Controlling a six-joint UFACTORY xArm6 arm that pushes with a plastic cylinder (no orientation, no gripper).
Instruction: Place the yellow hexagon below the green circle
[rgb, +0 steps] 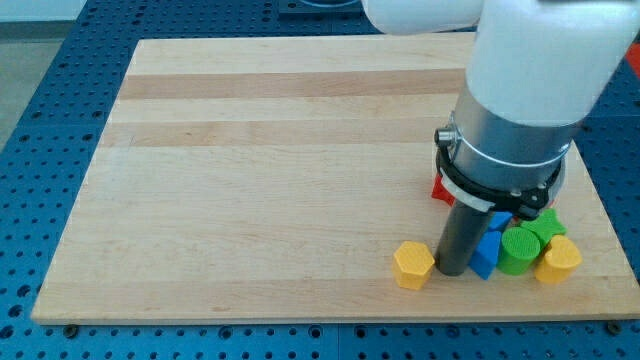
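Yellow hexagon (413, 265) lies on the wooden board (270, 150) near the view's bottom edge, at the left end of a cluster of blocks. My tip (452, 271) stands just beside it on the view's right, between the hexagon and a blue block (487, 250); whether tip and hexagon touch cannot be told. The rod carries no jaws, so nothing is gripped. A red block (440, 187) shows partly behind the arm. Right of the blue block sits the green circle (518, 249), with a green star-like block (547, 225) behind it. A yellow round block (558, 260) closes the row at the right.
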